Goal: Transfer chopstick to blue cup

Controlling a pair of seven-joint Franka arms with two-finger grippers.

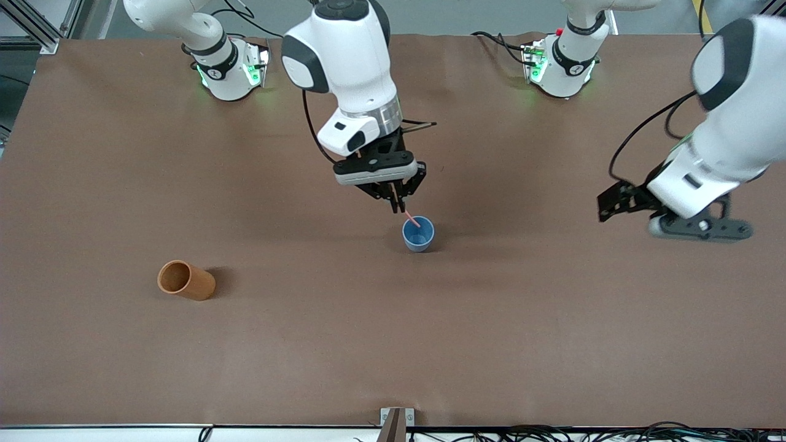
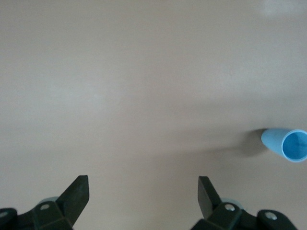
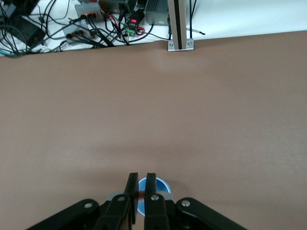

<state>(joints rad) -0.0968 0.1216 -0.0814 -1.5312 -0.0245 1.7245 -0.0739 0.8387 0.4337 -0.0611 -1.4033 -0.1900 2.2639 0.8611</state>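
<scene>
My right gripper hangs high above the blue cup, which stands upright near the middle of the table. It is shut on the pink chopstick, whose lower end slants down toward the cup's mouth. The right wrist view shows the shut fingers pinching a bit of pink chopstick over the cup's rim. My left gripper moves high over the table toward the left arm's end, open and empty, and the blue cup shows off to one side in its wrist view.
An orange-brown cup sits toward the right arm's end, nearer the front camera than the blue cup. A metal bracket is fixed at the table's near edge, with cables past that edge. Both arm bases stand along the table's back.
</scene>
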